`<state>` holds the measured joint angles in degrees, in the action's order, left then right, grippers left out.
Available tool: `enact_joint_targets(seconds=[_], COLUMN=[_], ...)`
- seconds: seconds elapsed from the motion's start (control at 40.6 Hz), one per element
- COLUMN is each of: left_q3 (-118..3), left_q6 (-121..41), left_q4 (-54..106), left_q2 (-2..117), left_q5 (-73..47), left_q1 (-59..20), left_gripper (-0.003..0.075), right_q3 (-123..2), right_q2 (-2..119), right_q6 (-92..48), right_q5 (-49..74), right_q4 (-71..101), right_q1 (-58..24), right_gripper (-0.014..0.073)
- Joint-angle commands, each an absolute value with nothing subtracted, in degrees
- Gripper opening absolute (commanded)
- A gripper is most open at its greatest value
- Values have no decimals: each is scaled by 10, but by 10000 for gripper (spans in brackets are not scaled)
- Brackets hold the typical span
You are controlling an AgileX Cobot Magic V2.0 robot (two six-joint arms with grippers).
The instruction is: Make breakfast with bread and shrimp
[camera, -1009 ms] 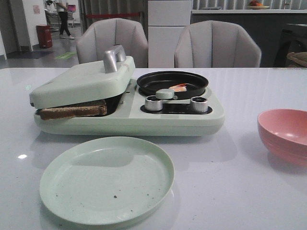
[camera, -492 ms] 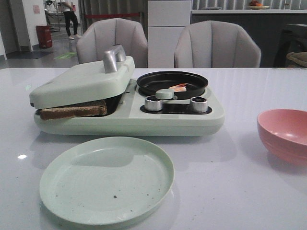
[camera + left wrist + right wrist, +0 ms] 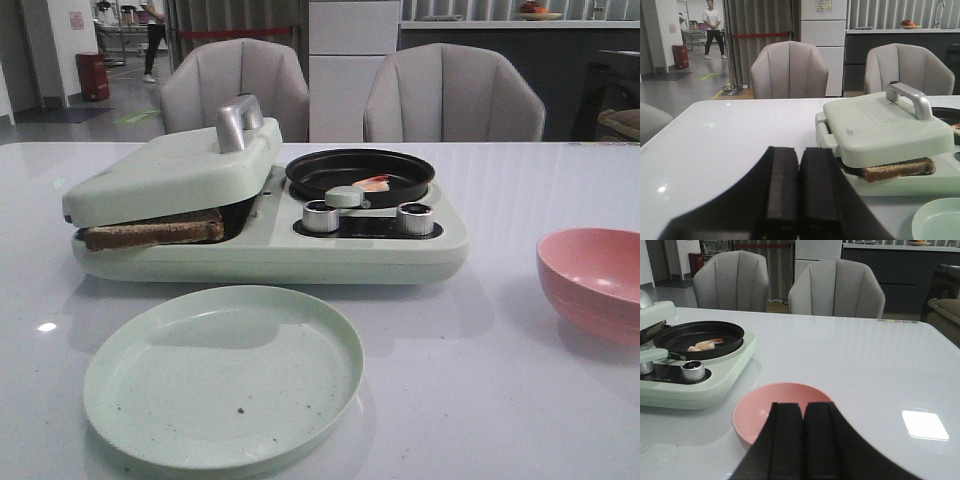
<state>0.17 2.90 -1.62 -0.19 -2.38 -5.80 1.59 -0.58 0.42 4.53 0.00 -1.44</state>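
The bread point(image 3: 152, 232) lies inside the pale green breakfast maker point(image 3: 270, 245), pressed under its lowered lid point(image 3: 170, 172); a brown crust edge sticks out, also seen as bread point(image 3: 897, 169) in the left wrist view. The shrimp point(image 3: 374, 183) rests in the black round pan point(image 3: 360, 170) on the maker, shown too as shrimp point(image 3: 702, 344) in the right wrist view. My left gripper point(image 3: 799, 156) is shut and empty, off to the left of the maker. My right gripper point(image 3: 803, 410) is shut and empty, held up in front of the pink bowl point(image 3: 777, 407).
A pale green plate point(image 3: 223, 373) sits in front of the maker. The pink bowl point(image 3: 592, 282) stands at the right. Two silver knobs point(image 3: 321, 215) face forward on the maker. Two grey chairs point(image 3: 453, 95) stand behind the table.
Nothing on the table has moved. Only a person far in the background has walked on.
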Motion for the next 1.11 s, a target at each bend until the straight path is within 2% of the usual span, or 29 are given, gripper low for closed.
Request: enact_joint_targets(seconds=[0.0,1.083], left_q3=[18,18], left_q6=[29,29], left_q4=[-12,-12], left_q2=[-12,-12], left_q5=[30,30], left_q1=[-58,-58], left_gripper=[101,101], right_q3=[6,6], right_q2=[-19,-18], right_q6=[-7,-4], right_q5=[-17,-38], right_q4=[3,-23], right_q1=[-2,-2], right_gripper=[36,36])
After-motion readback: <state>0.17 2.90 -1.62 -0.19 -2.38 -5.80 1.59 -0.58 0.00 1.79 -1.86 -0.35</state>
